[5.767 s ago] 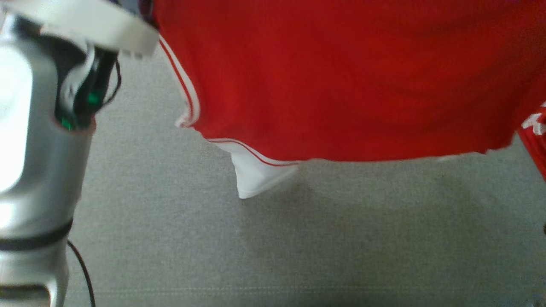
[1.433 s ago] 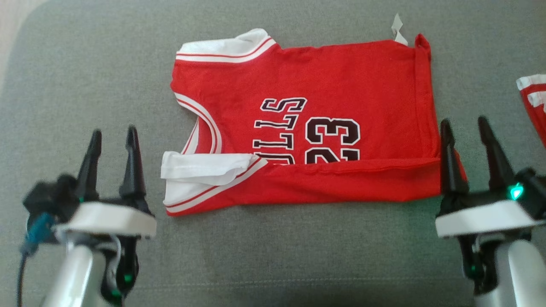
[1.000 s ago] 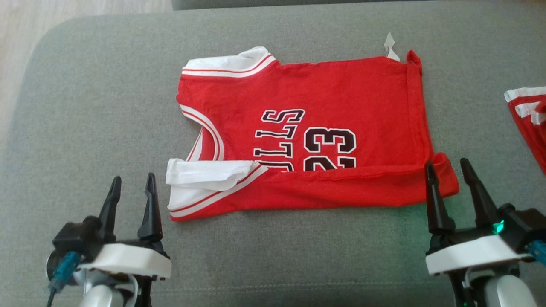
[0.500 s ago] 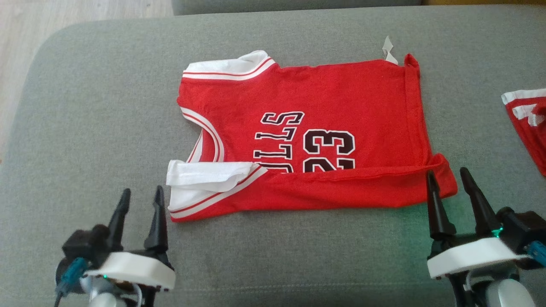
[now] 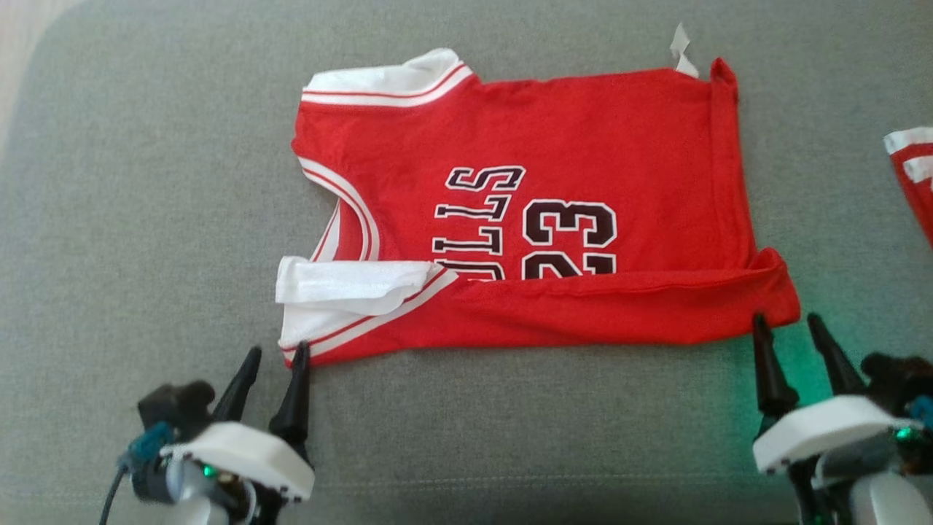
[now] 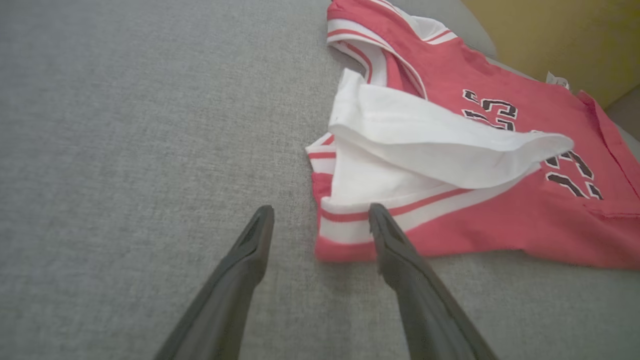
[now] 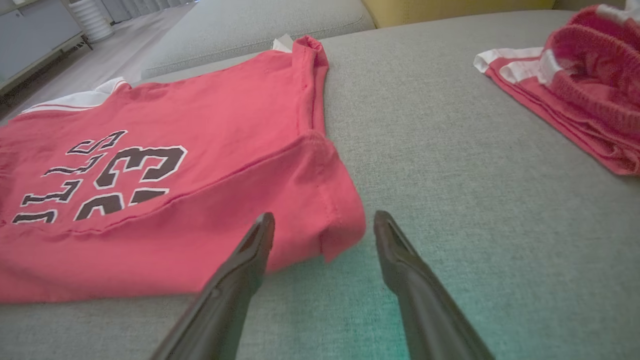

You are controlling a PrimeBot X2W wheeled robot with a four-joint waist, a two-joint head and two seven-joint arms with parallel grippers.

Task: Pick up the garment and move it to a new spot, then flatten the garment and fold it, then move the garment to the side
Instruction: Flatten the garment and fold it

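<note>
Grey sofa cushion (image 5: 146,182) underneath everything, right across the head view. On its middle, a red basketball jersey (image 5: 568,131), laid flat and sideways, with the neck toward the robot's left and the hem toward its right. Black "23" and lettering on the upper face, partly covered by the near long edge, folded over onto the front. Far to the right, well apart from the jersey, a second red garment (image 7: 575,100) with white trim, bunched in a low pile.

At lower left, the left gripper (image 5: 277,351), fingers spread wide and holding nothing, with one tip at the jersey's near shoulder corner by the red-and-white trim and the other over bare cushion; contact impossible to tell. At lower right, the right gripper (image 5: 786,321), likewise spread and empty, with its tips either side of the near hem corner.

White sleeve flap (image 5: 350,281) doubled back at the near shoulder. Small white label (image 5: 681,51) sticking out at the far hem corner.
</note>
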